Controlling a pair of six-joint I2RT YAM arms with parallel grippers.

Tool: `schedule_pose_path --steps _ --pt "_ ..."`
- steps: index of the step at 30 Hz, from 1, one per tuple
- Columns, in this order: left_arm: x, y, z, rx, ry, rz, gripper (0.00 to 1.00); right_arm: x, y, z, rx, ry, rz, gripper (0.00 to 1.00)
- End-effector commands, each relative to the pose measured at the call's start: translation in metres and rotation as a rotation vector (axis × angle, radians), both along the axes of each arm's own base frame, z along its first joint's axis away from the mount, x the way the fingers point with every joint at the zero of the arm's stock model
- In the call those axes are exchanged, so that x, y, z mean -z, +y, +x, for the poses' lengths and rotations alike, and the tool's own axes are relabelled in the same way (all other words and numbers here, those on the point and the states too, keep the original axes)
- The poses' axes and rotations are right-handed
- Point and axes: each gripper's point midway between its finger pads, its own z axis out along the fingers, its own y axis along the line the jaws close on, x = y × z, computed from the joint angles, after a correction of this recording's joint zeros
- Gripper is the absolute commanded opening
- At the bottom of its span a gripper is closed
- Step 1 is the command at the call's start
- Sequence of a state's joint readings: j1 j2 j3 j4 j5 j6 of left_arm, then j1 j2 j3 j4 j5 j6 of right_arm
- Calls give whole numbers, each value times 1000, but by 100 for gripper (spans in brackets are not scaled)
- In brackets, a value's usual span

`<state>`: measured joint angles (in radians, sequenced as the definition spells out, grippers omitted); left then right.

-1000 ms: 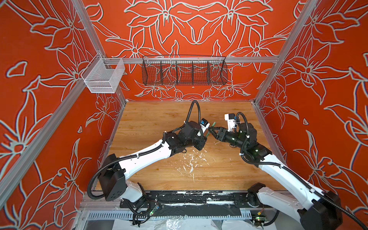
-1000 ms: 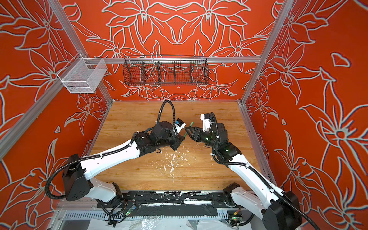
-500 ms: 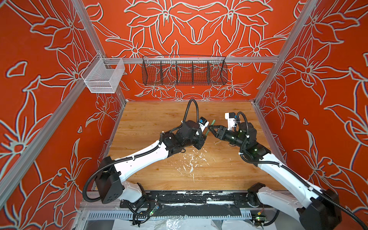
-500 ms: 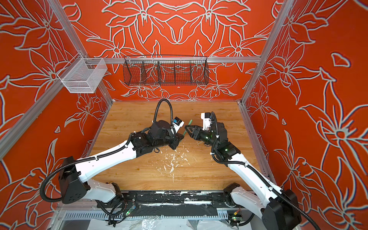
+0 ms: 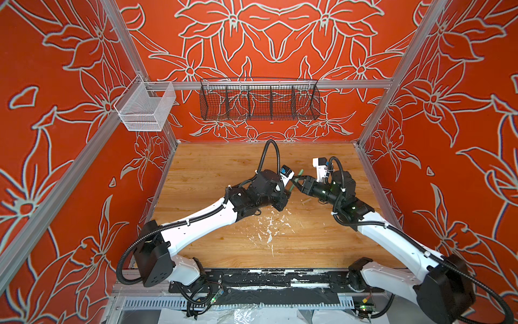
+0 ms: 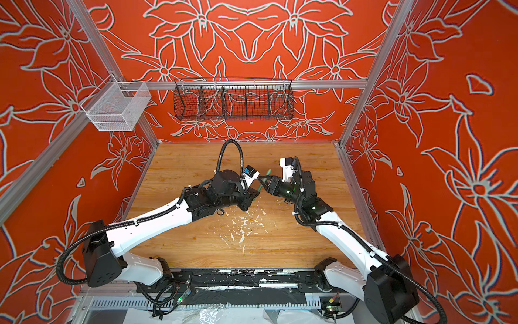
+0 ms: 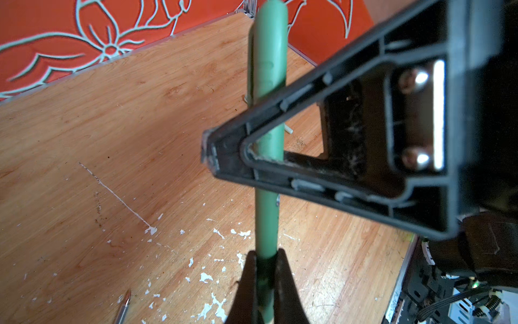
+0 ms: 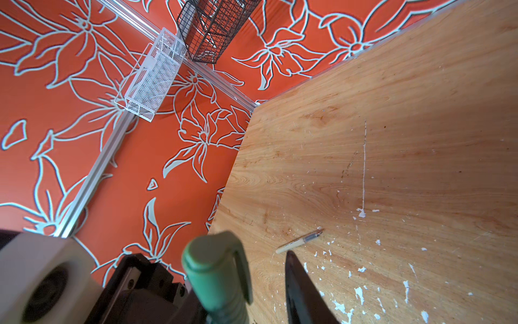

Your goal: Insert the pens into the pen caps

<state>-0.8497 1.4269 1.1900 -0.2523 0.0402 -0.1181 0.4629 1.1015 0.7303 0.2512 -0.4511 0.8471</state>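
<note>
A green pen (image 7: 266, 224) is clamped near its lower end by my left gripper (image 7: 265, 258), which is shut on it. The pen rises past a finger (image 7: 308, 168) of my right gripper. A green pen cap (image 8: 213, 269) with a clip sits over the pen's far end, between the jaws of my right gripper (image 8: 252, 276). A gap shows between the cap and the visible finger (image 8: 298, 286). In both top views the pen (image 5: 295, 182) (image 6: 263, 182) hangs slanted above mid-table where the grippers meet. A tan pen (image 8: 300, 242) lies on the wood.
A thin tan object (image 5: 306, 200) lies on the table just in front of the right gripper. White paint flecks (image 5: 269, 227) dot the wood nearer the front. A black wire basket (image 5: 259, 98) hangs on the back rail and a white mesh bin (image 5: 145, 106) on the left rail.
The right gripper's jaws have drawn closer together around the cap end. Both arms have shifted only slightly and still meet above mid-table.
</note>
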Motion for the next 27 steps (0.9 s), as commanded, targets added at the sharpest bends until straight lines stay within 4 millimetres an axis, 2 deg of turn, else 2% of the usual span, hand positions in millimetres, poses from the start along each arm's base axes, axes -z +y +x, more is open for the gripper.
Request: schedule_pose_path --steps 1,10,16,17,18,19,22,23,27 --pt "0 -1 0 15 -4 -3 0 -7 4 0 -7 -21 20 33" --pt "-4 -2 0 16 -8 -16 0 -6 7 1 -21 -14 19 19" --pt "-4 -2 -2 21 0 -22 0 -10 7 0 -26 -19 10 2" --pt "-4 -2 -2 19 3 -25 8 -10 7 0 -28 -16 3 0" --pt "-4 -2 -3 18 10 -26 26 -10 7 0 -27 -18 -10 0" --pt "-3 -2 -4 20 18 -26 39 -11 6 0 -28 -17 -26 0" --pt "0 0 -10 33 49 -18 60 -16 7 -3 -58 -48 -105 0" --pt "0 1 -13 39 60 -20 64 -17 7 -4 -76 -63 -132 0" --pt "-9 3 -26 101 98 -39 67 -20 14 -13 -165 -125 -211 0"
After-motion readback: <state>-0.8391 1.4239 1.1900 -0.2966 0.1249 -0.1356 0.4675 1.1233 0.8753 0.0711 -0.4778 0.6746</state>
